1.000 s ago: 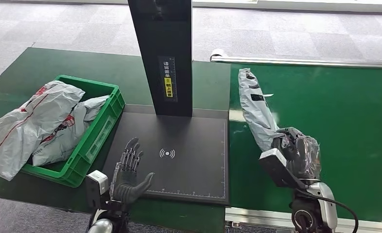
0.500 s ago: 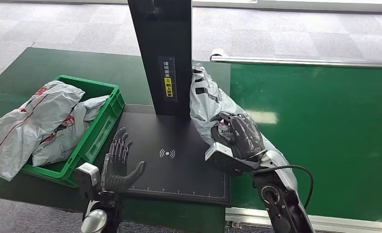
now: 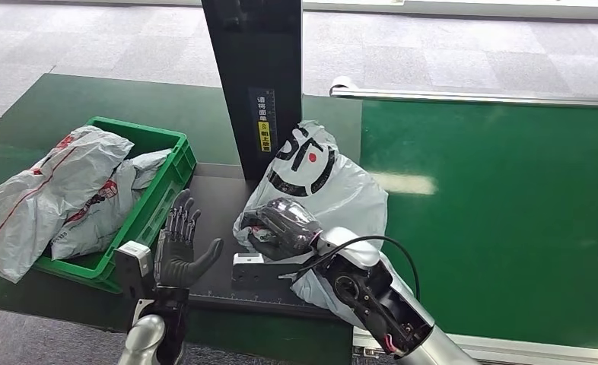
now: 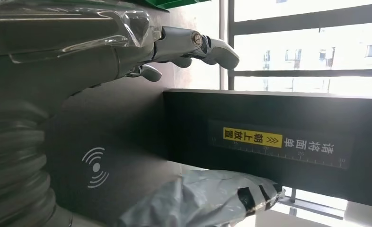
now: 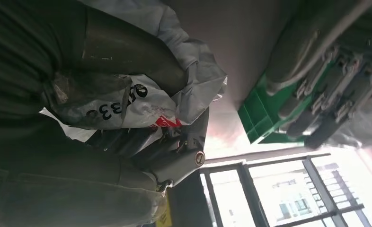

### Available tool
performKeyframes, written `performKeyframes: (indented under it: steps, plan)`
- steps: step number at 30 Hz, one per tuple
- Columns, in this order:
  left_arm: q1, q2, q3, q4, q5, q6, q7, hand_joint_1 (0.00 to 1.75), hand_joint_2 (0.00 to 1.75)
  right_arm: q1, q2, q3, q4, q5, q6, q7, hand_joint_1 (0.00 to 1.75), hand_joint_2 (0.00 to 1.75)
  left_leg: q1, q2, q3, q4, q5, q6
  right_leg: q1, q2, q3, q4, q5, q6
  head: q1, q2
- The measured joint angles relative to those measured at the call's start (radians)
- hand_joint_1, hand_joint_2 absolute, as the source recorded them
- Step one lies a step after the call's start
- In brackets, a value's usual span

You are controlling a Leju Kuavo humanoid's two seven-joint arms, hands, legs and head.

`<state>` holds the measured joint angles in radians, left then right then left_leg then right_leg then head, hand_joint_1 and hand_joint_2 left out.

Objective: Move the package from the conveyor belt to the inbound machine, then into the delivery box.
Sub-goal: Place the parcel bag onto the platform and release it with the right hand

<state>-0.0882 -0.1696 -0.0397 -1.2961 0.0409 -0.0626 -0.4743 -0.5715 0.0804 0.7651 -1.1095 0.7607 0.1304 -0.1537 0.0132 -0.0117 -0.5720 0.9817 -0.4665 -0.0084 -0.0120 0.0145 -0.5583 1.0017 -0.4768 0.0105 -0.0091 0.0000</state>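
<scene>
Here, head view: the grey plastic mailer package with black markings (image 3: 322, 182) is held up at frame centre, partly over the black flat scanner pad of the inbound machine (image 3: 214, 220), against the machine's black upright column (image 3: 254, 76). The right hand (image 3: 284, 226) grips the package's near end, fingers wrapped round the plastic. The left hand (image 3: 178, 247) stands at lower left, fingers spread, holding nothing. The green plastic delivery box (image 3: 155, 198) at left holds other grey bagged parcels (image 3: 45, 190). The green conveyor belt (image 3: 509, 205) fills the right.

Left wrist view: left hand (image 4: 141, 49) with fingers apart; package (image 4: 208, 196) at lower centre, held above the pad (image 4: 108, 142).

Right wrist view: right hand (image 5: 127, 118) clamped on the crumpled package (image 5: 137, 101); delivery box (image 5: 260, 118) at centre right.
</scene>
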Motion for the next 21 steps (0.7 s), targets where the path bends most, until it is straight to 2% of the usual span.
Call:
performKeyframes:
  steps: [4, 5, 8, 9, 13, 21]
  plan:
    - [-0.018, 0.002, 0.000, 0.018, 0.002, 0.010, -0.002, 0.00, 1.75, -0.030, 0.030, 0.078, 0.085, 0.014, 0.018, -0.028, 1.75, 1.75, 0.000, 0.000, 0.000, 0.000, 0.000, 0.000, 0.000, 0.000, 0.000, 0.000, 0.000, 0.000, 0.000, 0.000]
    - [-0.020, 0.002, 0.000, 0.022, 0.004, 0.012, -0.002, 0.00, 1.75, -0.036, 0.039, 0.096, 0.105, 0.013, 0.022, -0.033, 1.61, 1.75, 0.000, 0.000, 0.000, 0.000, 0.000, 0.000, 0.000, 0.000, 0.000, 0.000, 0.000, 0.000, 0.000, 0.000]
    - [-0.022, 0.005, 0.001, 0.027, 0.011, 0.019, -0.003, 0.00, 1.75, -0.052, 0.062, 0.147, 0.161, -0.006, 0.035, -0.043, 0.30, 1.75, 0.000, 0.000, 0.001, 0.000, 0.000, 0.000, 0.000, 0.000, 0.000, 0.000, 0.000, 0.000, 0.000, 0.000]
    - [-0.022, 0.005, 0.001, 0.028, 0.012, 0.021, -0.003, 0.00, 1.75, -0.058, 0.069, 0.163, 0.179, -0.015, 0.038, -0.044, 0.00, 1.75, 0.000, 0.000, 0.001, 0.000, 0.000, 0.000, 0.000, 0.000, 0.000, 0.000, 0.000, 0.000, 0.000, 0.000]
    - [-0.020, 0.007, 0.002, 0.028, 0.014, 0.026, -0.003, 0.00, 1.75, -0.071, 0.086, 0.209, 0.243, -0.040, 0.022, -0.058, 0.00, 1.75, 0.000, 0.000, 0.000, 0.000, 0.000, 0.000, 0.000, 0.000, 0.000, 0.000, 0.000, 0.000, 0.000, 0.000]
    - [-0.017, 0.010, 0.007, 0.028, 0.014, 0.026, -0.003, 0.00, 1.75, -0.086, 0.092, 0.233, 0.300, -0.049, 0.002, -0.068, 0.00, 1.75, 0.000, 0.000, 0.000, 0.000, 0.000, 0.000, 0.000, 0.000, 0.000, 0.000, 0.000, 0.000, 0.000, 0.000]
